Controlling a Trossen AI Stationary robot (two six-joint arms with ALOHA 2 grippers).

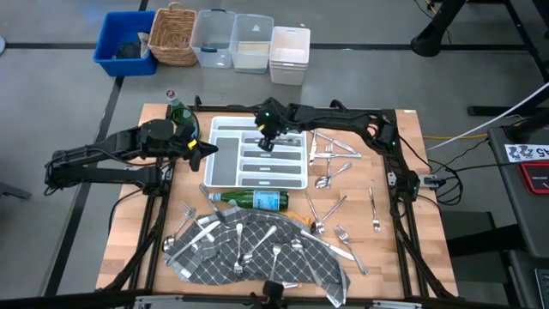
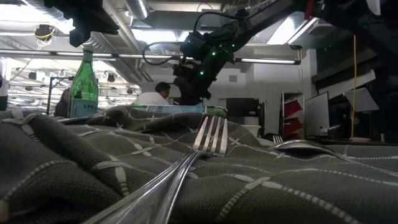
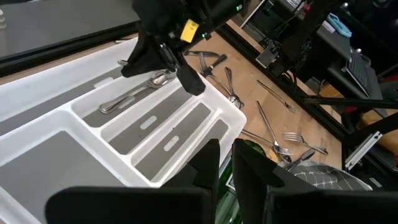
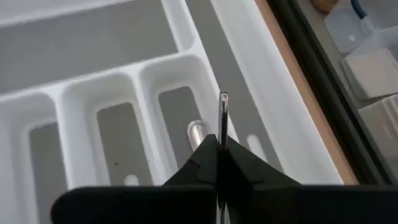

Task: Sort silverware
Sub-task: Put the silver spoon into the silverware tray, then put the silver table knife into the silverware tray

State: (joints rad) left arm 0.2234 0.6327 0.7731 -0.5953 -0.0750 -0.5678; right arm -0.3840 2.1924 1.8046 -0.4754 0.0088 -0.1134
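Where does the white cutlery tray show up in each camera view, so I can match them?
High view: the white tray lies mid-table, with the right gripper above it.
Low view: not visible; the grey cloth blocks the table.
Left wrist view: fills the left half.
Right wrist view: fills most of the frame.
Shared landmark: the right gripper, which holds a utensil over the tray.

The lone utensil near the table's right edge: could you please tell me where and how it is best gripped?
Grip the utensil at mid-handle, coming straight down, with the fingers astride its length. It lies flat and alone on the bare wood, so probably only its thin sides offer a hold.
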